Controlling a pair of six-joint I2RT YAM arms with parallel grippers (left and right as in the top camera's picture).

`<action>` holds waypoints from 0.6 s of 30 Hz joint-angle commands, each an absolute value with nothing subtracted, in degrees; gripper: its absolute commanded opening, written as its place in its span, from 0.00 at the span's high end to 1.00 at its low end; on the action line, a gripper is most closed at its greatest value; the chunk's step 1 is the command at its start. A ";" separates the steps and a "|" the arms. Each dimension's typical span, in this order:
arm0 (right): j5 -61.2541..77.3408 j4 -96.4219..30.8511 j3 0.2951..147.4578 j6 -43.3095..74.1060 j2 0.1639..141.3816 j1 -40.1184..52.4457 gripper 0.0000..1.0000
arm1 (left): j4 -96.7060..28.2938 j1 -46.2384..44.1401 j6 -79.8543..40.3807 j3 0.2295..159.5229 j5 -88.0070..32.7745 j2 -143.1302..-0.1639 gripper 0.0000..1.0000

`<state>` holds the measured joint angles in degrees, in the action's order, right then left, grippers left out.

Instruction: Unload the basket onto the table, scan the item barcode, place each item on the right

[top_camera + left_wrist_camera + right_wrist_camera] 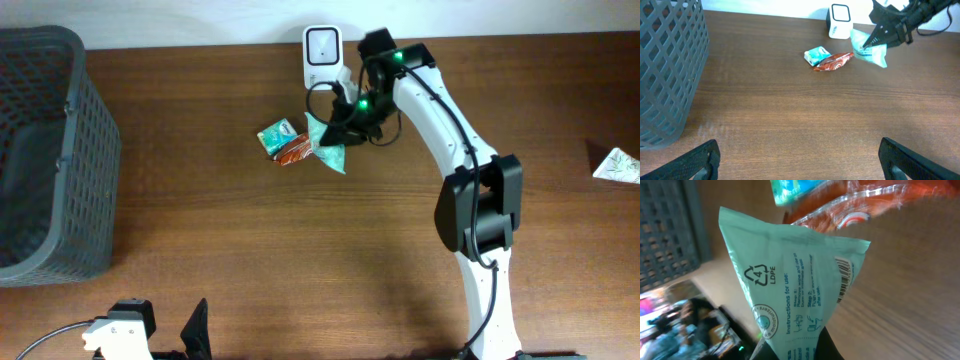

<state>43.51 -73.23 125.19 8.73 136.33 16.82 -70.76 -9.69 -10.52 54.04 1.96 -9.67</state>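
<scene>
The item is a pale green packet (330,152) printed with instructions and a barcode (844,277). My right gripper (347,122) is shut on one end of it, just in front of the white scanner (322,52) at the table's back edge. In the right wrist view the packet (790,280) fills the middle, rising out from between the fingers, with the printed side facing the camera. From the left wrist view the held packet (871,52) hangs right of the scanner (840,21). My left gripper (800,167) is open and empty, raised over the table's front edge.
A small teal packet (279,135) and a red wrapper (296,150) lie together left of the held packet. A dark mesh basket (45,150) stands at the table's left end. A white packet (617,165) lies at the far right edge.
</scene>
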 commanded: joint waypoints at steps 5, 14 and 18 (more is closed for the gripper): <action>66.92 -65.56 106.32 6.24 135.37 12.34 0.87 | -70.65 -9.58 -10.72 53.93 2.37 -9.28 0.01; 38.54 -66.70 105.95 13.56 135.24 2.44 0.64 | -70.65 -9.58 -10.72 53.93 2.37 -9.28 0.01; 36.34 -70.59 108.95 11.35 135.24 -0.10 0.64 | -70.65 -9.58 -10.72 53.93 2.37 -9.28 0.01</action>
<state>42.52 -68.16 105.34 12.14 136.33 1.08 -70.74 -9.69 -10.52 54.04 1.96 -9.67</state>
